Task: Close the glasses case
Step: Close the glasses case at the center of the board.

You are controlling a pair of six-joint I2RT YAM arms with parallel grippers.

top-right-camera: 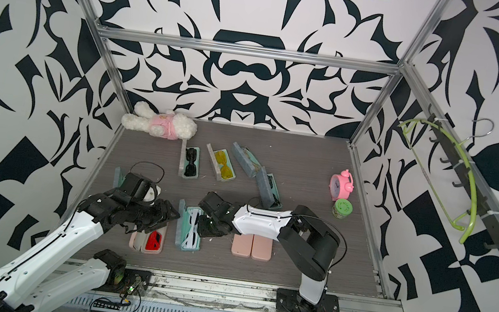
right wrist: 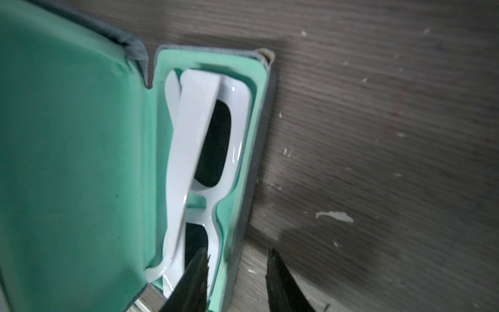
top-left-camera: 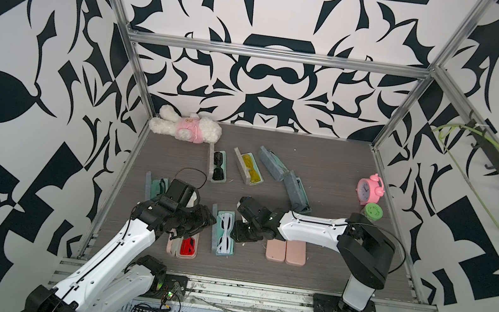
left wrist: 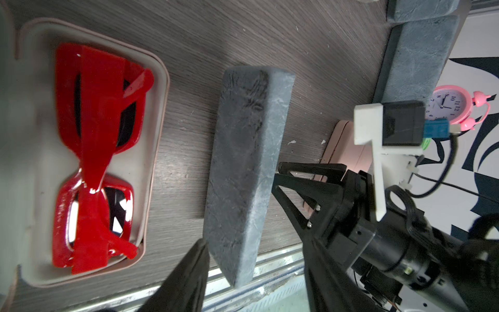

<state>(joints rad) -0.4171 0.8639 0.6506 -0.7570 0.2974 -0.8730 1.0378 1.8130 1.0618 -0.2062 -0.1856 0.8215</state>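
Now, top views first; the glasses case point(top-left-camera: 224, 253) lies open at roughly 6 o'clock from the middle of the table point(top-left-camera: 340, 163), white glasses point(top-left-camera: 225, 231) in its teal tray point(top-left-camera: 226, 214), its grey lid point(top-left-camera: 213, 239) standing upright along the 9 o'clock side; the left gripper point(top-left-camera: 206, 220) reaches in from 9 o'clock to that lid, the right gripper point(top-left-camera: 235, 233) from 3 o'clock to the tray's edge; from up here I cannot tell how either pair of jaws stands. A pink case point(top-left-camera: 171, 249) holding red glasses point(top-left-camera: 188, 246) sits just beside, at 9 o'clock, partly under my left arm point(top-left-camera: 130, 239); a flat pink case point(top-left-camera: 286, 251) lies near at 3 o'clock.

Left wrist; the lid's grey back stands upright; the jaws are apart with the lid's near end between them; one finger point(left wrist: 189, 275) sits just beside its corner, bare table shows on the lid's other flank, so nothing is clamped.

Right wrist; jaws apart, astride the tray's outer wall; one finger point(right wrist: 194, 281) hangs over the white glasses, its mate over bare table; a gap shows either side of the wall, so no grip.
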